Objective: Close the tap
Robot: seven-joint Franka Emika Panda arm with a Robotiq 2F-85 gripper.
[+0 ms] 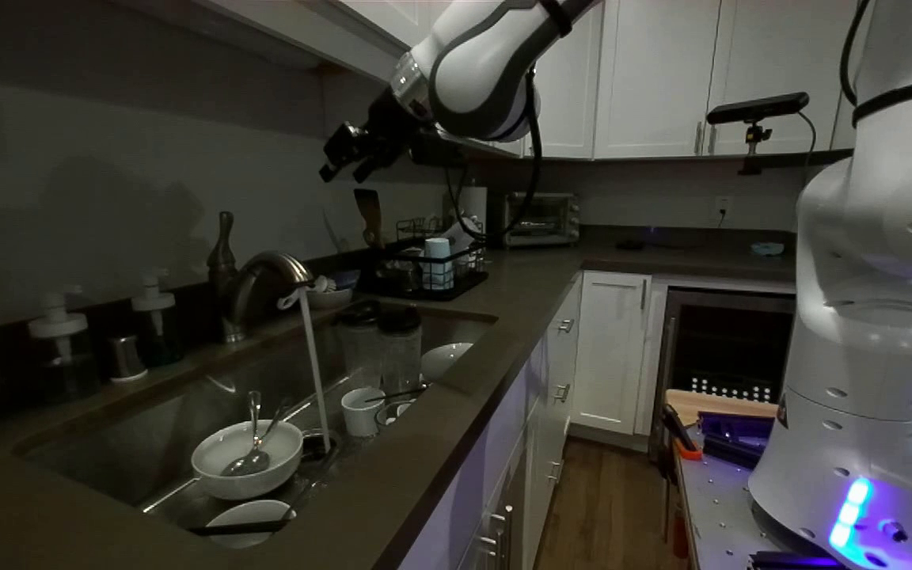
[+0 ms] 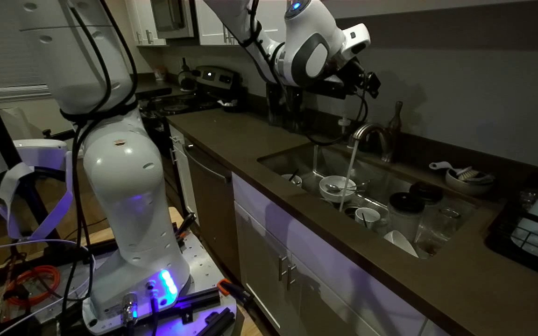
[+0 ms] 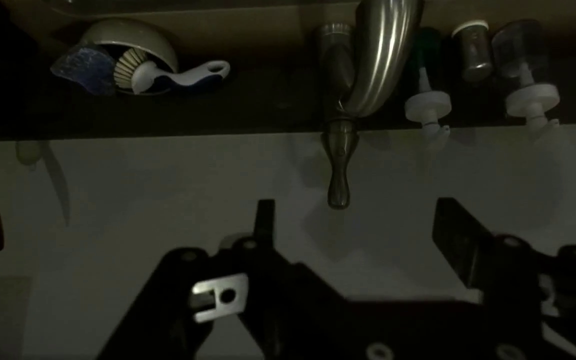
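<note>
Out over the bench [image 1: 464,412] the arm [image 2: 117,172] is stretched, its forearm [image 2: 231,21] angled down from the top of an exterior view and its wrist [image 2: 315,56] bent toward the wall [image 1: 108,166]. At the end, the tool [image 3: 355,212] is carried high and tipped downward, its fingers [image 3: 265,220] parted wide, as is plainly shown in the wrist view. And there, between them, the tip of the lever [image 3: 339,172] is framed, closer to the finger on that view's left! In both exterior views, though, the tool is held above the lever and apart from it. The tap [image 1: 246,289] itself is mounted between the sink [image 1: 131,451] and the wall, its lever pointed up and its spout [image 1: 286,265] arched forward. Water [image 1: 313,360] is being poured from it in a thin, straight stream, sent down just beside a bowl [image 1: 226,484] where a spoon [image 1: 248,463] is propped. Two soap bottles [image 3: 533,100] are lined up to one side of the tap, with a jar [image 3: 474,52] set between them.
</note>
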